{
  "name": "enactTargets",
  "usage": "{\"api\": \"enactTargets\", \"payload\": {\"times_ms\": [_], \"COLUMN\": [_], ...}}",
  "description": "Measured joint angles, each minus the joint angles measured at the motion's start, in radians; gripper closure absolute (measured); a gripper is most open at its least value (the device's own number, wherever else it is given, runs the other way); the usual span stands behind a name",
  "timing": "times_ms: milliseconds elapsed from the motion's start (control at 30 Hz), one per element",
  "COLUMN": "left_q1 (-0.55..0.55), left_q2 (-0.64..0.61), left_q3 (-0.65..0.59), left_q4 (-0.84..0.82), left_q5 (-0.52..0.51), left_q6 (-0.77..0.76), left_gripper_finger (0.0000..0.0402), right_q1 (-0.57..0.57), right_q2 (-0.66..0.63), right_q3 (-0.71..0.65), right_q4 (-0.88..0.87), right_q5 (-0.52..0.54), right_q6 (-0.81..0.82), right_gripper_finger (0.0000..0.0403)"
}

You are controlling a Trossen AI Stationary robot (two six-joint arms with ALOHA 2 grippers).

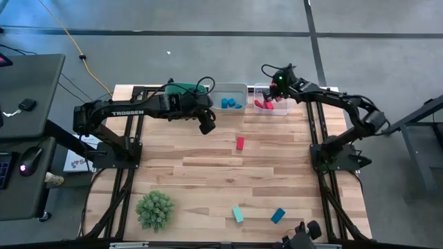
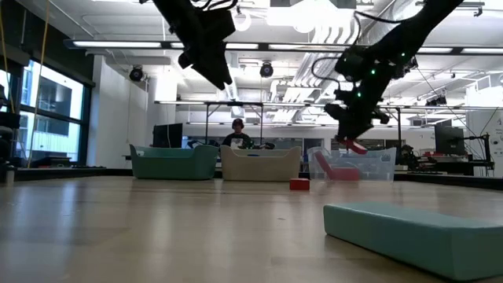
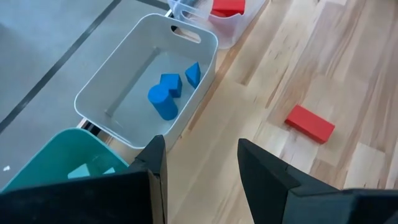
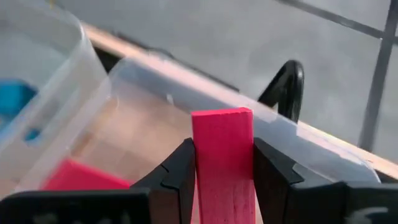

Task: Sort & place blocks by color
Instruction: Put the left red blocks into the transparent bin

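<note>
A red block sits clamped in the right pincer, hovering over the clear bin with other reds. Looks like the drop-off step, so next it just needs letting go. Left pincer hangs released and empty near the white bin.

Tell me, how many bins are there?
3, in a row at the table's far edge: a teal bin on the left, a white bin with blue blocks in the middle, a clear bin on the right.
</note>
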Motion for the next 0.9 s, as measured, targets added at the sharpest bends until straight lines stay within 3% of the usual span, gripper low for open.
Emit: {"api": "enactTargets", "payload": {"times_ms": [300, 900], "left_q1": [0.000, 0.000], "left_q2": [0.000, 0.000], "left_q3": [0.000, 0.000], "left_q4": [0.000, 0.000], "left_q5": [-0.001, -0.001], "left_q6": [-0.018, -0.018], "left_gripper_finger": [0.0286, 0.0286], "right_q1": [-0.010, -0.059], "right_q2": [0.091, 0.177], "right_q3": [0.051, 0.051], "right_q4": [-0.108, -0.137], "right_q5": [-0.019, -0.085], "right_q6": [-0.105, -0.046], "right_gripper_finger": [0.0298, 0.0298]}}
